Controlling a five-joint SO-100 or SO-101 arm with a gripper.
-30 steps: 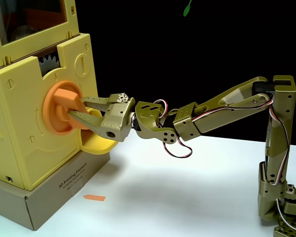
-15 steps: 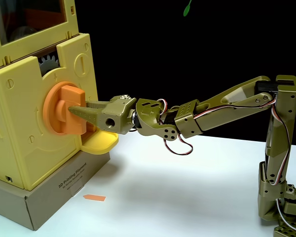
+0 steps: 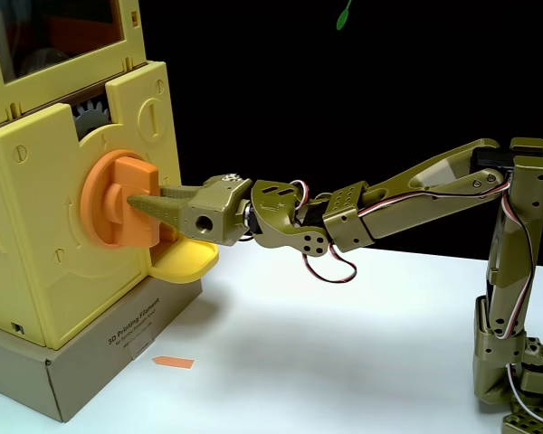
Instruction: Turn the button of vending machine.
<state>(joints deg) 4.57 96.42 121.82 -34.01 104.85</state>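
The button (image 3: 118, 201) is sitting on the front face of the vending machine (image 3: 36, 271), below the grey gear (image 3: 92, 112) and just above the yellow scoop tray (image 3: 185, 259), its raised bar standing roughly upright. The pincer (image 3: 138, 206) is reaching in level from the right of the fixed view and opening slightly on that bar, fingertips touching it. Judging by this, grip is being released and the turn is partway at best; nothing is lying in the tray, so more rotation is likely needed.
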